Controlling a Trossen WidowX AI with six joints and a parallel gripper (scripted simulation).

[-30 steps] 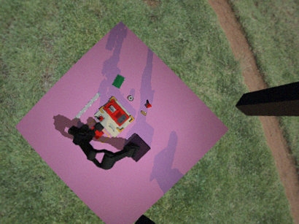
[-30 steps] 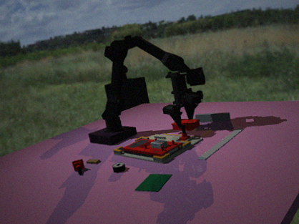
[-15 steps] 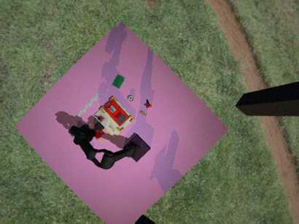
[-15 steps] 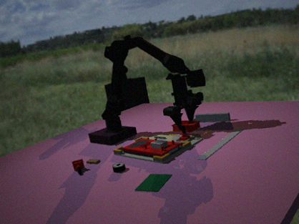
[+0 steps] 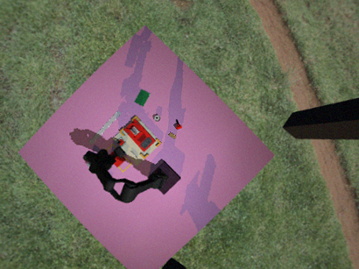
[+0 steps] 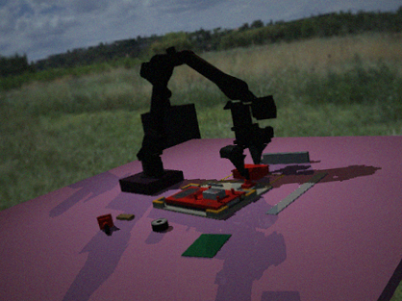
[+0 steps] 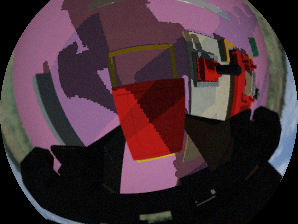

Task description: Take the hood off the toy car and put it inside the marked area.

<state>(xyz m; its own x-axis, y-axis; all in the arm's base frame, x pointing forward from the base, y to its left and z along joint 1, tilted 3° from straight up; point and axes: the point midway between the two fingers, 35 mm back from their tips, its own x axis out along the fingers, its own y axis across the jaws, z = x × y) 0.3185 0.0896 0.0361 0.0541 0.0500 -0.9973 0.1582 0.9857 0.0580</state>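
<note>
The toy car (image 5: 138, 139) (image 6: 202, 198) (image 7: 220, 86) is a flat red, cream and yellow build at the middle of the pink table (image 5: 216, 150) (image 6: 348, 236). My gripper (image 5: 110, 161) (image 6: 248, 164) (image 7: 153, 121) is shut on the red hood (image 5: 119, 162) (image 6: 250, 171) (image 7: 149, 119) just past the car's end, away from the green plate. The hood is off the car and held very low over the table. The marked area is a yellow-outlined rectangle (image 7: 143, 50) (image 5: 122, 169). In the wrist view the hood overlaps its near edge. I cannot tell whether the hood touches the table.
A green plate (image 5: 141, 98) (image 6: 206, 245), a small wheel (image 5: 156, 117) (image 6: 160, 224), a red piece (image 5: 178, 125) (image 6: 104, 222) and a tan piece (image 5: 171, 134) (image 6: 124, 217) lie around the car. A long grey bar (image 5: 108, 124) (image 6: 293, 197) lies beside it. The arm's base (image 5: 167, 175) (image 6: 151, 181) stands nearby.
</note>
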